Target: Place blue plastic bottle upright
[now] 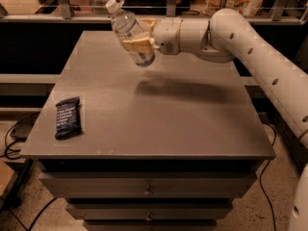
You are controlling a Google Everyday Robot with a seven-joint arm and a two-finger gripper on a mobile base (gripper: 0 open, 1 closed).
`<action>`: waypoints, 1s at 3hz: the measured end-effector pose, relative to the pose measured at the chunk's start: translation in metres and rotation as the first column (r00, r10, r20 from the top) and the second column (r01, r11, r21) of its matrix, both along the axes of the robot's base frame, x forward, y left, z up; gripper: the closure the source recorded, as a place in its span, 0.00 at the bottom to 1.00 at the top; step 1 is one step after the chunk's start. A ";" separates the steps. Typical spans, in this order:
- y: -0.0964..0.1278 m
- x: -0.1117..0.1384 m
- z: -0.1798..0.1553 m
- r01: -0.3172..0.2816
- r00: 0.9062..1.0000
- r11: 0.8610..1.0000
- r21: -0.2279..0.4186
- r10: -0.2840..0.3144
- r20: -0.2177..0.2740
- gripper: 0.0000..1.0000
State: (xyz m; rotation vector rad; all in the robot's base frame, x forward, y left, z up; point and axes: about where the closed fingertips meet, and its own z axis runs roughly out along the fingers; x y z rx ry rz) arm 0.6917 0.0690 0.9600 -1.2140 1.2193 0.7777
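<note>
The blue plastic bottle (130, 32) is a small clear bottle with a white cap. It hangs in the air above the far middle of the grey table (159, 114), tilted with the cap up and to the left. My gripper (139, 36) is shut on its lower body, one tan finger (137, 44) across the front. The bottle's base is a little above the table top, with its shadow on the surface below.
A flat dark blue snack wrapper (67, 117) lies near the table's left front edge. Drawers (147, 190) sit under the top. A railing (62, 4) and clutter run behind the table. My white arm (250, 47) reaches in from the right.
</note>
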 end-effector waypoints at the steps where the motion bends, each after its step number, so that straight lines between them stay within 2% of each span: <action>1: -0.005 0.004 -0.007 0.024 0.999 0.998 0.053 -0.022 -0.037 1.00; 3: -0.017 0.011 -0.008 0.085 0.994 0.989 0.123 -0.076 -0.074 1.00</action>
